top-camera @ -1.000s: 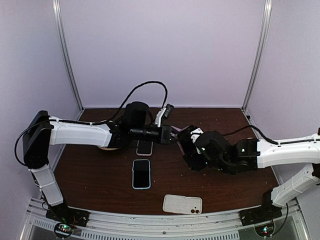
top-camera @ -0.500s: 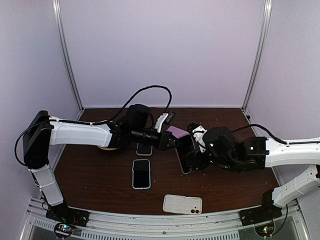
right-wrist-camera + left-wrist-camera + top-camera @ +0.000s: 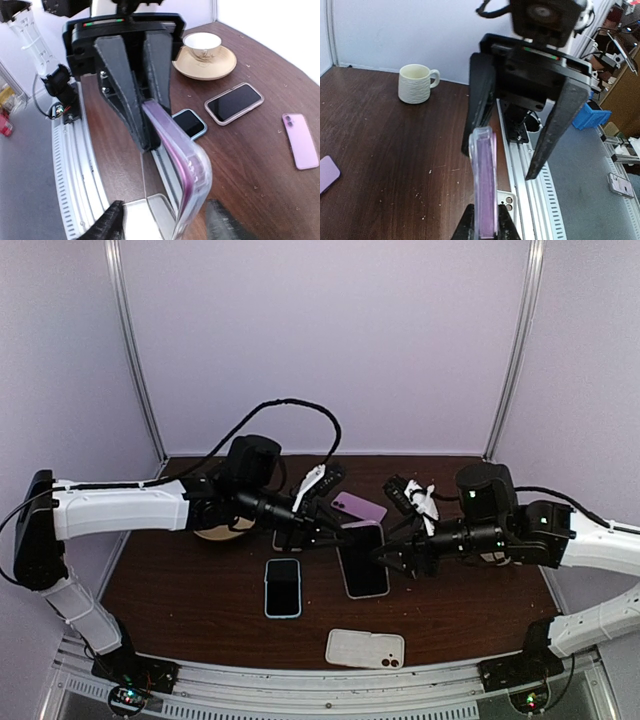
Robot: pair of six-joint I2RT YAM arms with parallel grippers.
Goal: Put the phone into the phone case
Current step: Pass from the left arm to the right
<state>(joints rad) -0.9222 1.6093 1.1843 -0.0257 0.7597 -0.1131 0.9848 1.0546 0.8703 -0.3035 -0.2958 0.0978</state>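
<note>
- Two arms meet over the middle of the brown table [image 3: 190, 592], and one phone case [image 3: 362, 562] is held between them, off the surface.
- The phone case is clear-rimmed, with a dark glossy face turned up. Purple shows through its edge in both wrist views (whether a phone sits fully inside cannot be told).
- The left gripper [image 3: 318, 533] has its jaws pressed together on the far short end of the phone case, pinching it across its thickness.
- The right gripper [image 3: 392, 558] stands at the case's right long edge. Its two fingers are spread wide, one on each side of the case, and neither visibly touches it.
- Three phones lie flat on the table:
  - a purple phone [image 3: 358, 507], back up, just beyond the held case;
  - a blue-rimmed phone [image 3: 283, 587], screen up, to the left of it;
  - a pink-rimmed phone [image 3: 234, 102], screen up, partly under the left arm.
- One cream case [image 3: 365, 647] lies near the front edge, its two camera holes to the right.
- One cup [image 3: 202, 44] sits on one saucer [image 3: 226, 64] under the left arm.
- One white mug [image 3: 415, 85] stands apart and is seen clearly only from the left wrist.
</note>
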